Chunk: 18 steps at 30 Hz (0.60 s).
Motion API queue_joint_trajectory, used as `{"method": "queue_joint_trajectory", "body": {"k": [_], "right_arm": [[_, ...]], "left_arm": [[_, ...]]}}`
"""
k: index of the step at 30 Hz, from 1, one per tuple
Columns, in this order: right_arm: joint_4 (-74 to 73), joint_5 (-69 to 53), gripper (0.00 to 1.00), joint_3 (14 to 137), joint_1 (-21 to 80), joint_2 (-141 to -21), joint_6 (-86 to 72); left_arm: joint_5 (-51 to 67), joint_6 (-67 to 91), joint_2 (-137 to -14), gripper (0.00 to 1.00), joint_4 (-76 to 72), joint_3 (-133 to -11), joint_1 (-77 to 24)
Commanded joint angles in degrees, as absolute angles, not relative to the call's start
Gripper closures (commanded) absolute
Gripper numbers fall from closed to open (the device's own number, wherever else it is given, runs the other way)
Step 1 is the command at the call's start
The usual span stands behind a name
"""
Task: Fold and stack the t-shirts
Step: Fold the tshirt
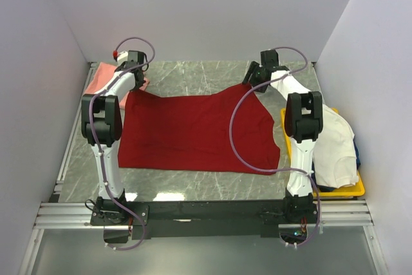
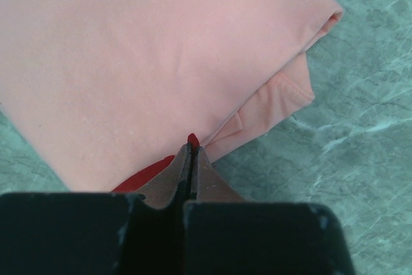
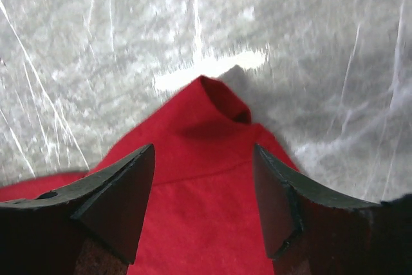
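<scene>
Desk (image 1: 193, 75) carries deep red t-shirt (image 1: 193, 133), laid flat between both grippers. Cream white t-shirt (image 1: 338, 149) heaped on yellow tray (image 1: 351, 190), right of right gripper (image 3: 203, 152). Salmon pink t-shirt (image 2: 141, 49) folded, just beyond left gripper (image 2: 191, 149). Left gripper pressed together, red corner pinched. Right gripper spread wide, other red corner straddled.

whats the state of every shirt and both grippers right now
red t-shirt, spread flat on the table, far left corner pinched
pink t-shirt, folded, at the table's far left
white t-shirt, unfolded, heaped on the yellow tray
left gripper, shut on the red t-shirt's corner
right gripper, open, over the red t-shirt's far right corner
</scene>
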<state>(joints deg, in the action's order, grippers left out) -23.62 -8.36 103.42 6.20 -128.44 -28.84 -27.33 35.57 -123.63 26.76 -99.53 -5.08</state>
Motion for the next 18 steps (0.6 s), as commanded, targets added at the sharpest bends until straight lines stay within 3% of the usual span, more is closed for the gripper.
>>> {"method": "queue_joint_trajectory", "body": {"k": [1,7,18], "right_arm": [[-23.7,-6.2,0.32,107.8,5.7,-129.6,-28.1],[-23.8,-5.4,0.35,111.3,5.8,-131.5,-28.3],[-26.3,-6.1,0.48,117.4,5.7,-136.0,-28.4]], "left_arm": [[-28.1,34.9,-119.8,0.99,25.0,-98.9,-5.3],[-28.3,34.6,-118.8,0.99,24.6,-98.1,-5.3],[-27.6,35.1,-119.0,0.99,24.9,-98.3,-5.4]]}}
